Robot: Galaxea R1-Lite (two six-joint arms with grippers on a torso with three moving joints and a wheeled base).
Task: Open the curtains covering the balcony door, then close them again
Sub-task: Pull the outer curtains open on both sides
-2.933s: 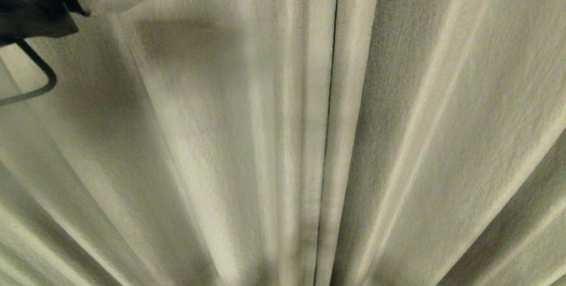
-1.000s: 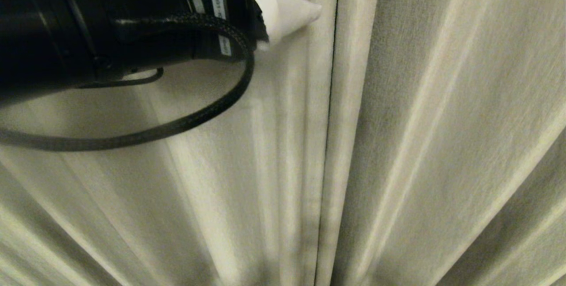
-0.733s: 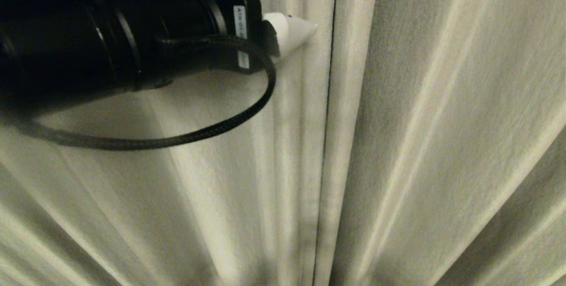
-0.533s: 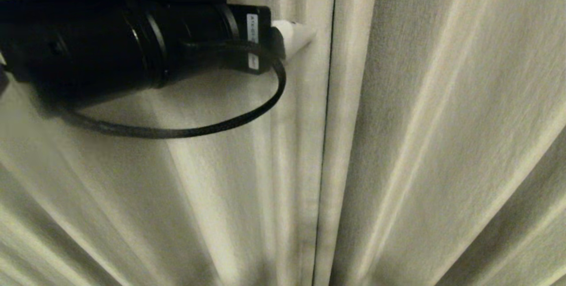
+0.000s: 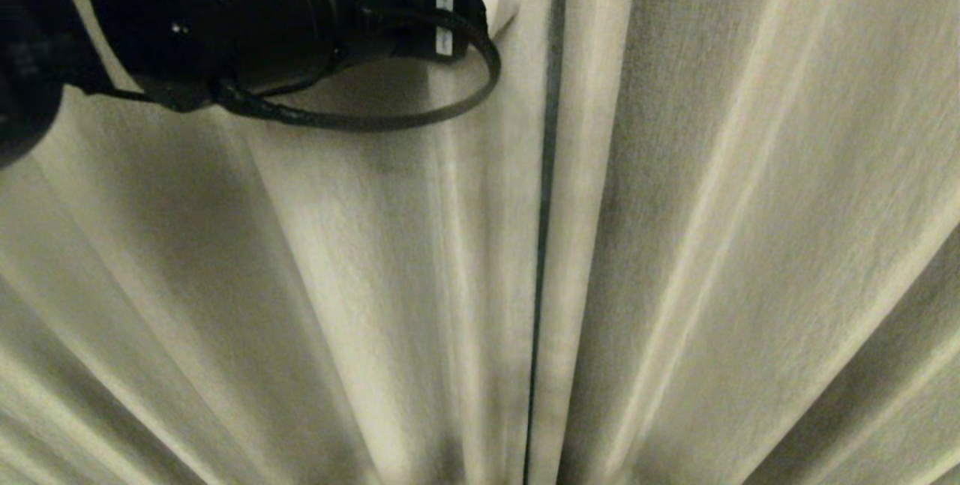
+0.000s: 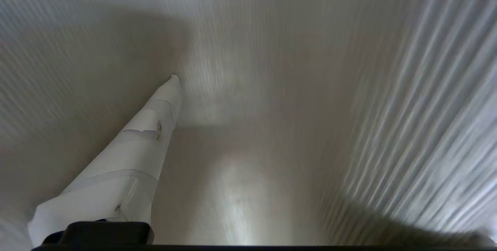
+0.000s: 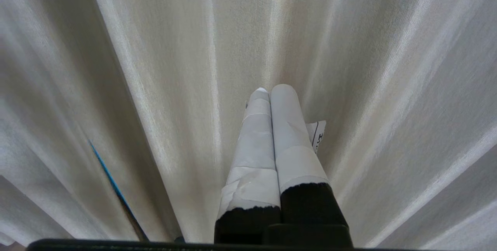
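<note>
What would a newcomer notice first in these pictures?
First, the cream curtains, which fill every view with long folds. A thin dark slit runs top to bottom where the two panels meet, a little right of the head view's centre. Next comes the black left arm at the upper left, its white-wrapped left tool against the fabric just left of that slit; the right tool is shut in front of the curtains.

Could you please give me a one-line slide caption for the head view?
Left gripper, open, reaches the cream curtains beside the dark central gap where the two panels meet.
</note>
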